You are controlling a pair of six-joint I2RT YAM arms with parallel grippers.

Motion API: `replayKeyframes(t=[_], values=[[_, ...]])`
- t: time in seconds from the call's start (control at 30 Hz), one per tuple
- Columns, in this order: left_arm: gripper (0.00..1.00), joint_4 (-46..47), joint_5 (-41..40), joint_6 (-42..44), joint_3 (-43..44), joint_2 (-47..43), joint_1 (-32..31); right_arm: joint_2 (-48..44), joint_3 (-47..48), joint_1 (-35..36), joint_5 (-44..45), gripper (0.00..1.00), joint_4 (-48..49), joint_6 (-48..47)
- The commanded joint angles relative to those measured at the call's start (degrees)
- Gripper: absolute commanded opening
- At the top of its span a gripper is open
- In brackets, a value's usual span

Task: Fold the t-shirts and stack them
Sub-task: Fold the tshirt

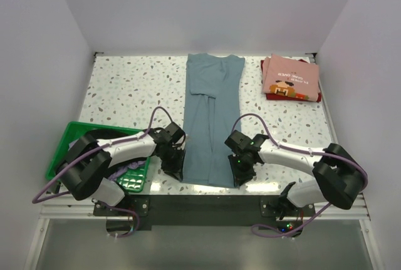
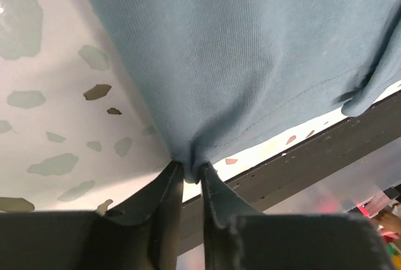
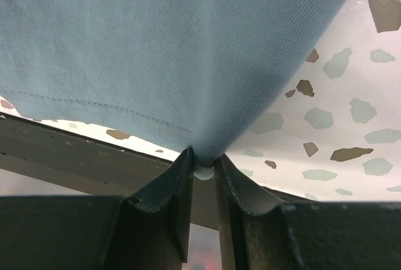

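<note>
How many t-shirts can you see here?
5: a grey-blue shirt spread in the middle, a pink shirt folded at the far right atop a dark red shirt, and a black and a lavender shirt in the green basket, where more may be hidden.

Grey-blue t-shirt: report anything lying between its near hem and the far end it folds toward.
Nothing visible. The left fingers and right fingers pinch the near hem corners of the plain grey-blue cloth t-shirt, whose top lies bare. The folded pink t-shirt stack sits apart at far right.

Grey-blue t-shirt (image 1: 210,126); speckled white table (image 1: 138,88); green basket (image 1: 62,151); pink shirt (image 1: 290,77), print unclear.
</note>
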Motion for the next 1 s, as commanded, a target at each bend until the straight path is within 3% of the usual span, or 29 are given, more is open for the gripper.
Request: replayKeyframes(t=[0.0,0.2,0.6,0.97], values=[[0.19,5.38,-3.39,0.90,-1.21,1.80,-0.10,-1.59,-0.62,0.31,-0.30,0.23,-1.11,-1.10],[0.00,6.27,-1.71,1.17,-1.74,0.75,-0.28,-2.29,-1.15,0.31,-0.57,0.18,-1.02,-0.66],[0.00,1.44,-1.18,0.02,-1.21,-5.75,-0.46,-4.40,0.08,0.31,1.54,0.00,-5.06,1.18],[0.00,1.00,0.05,-1.73,-3.32,-9.45,-0.72,-4.49,1.40,0.31,2.07,0.00,-7.70,1.45]])
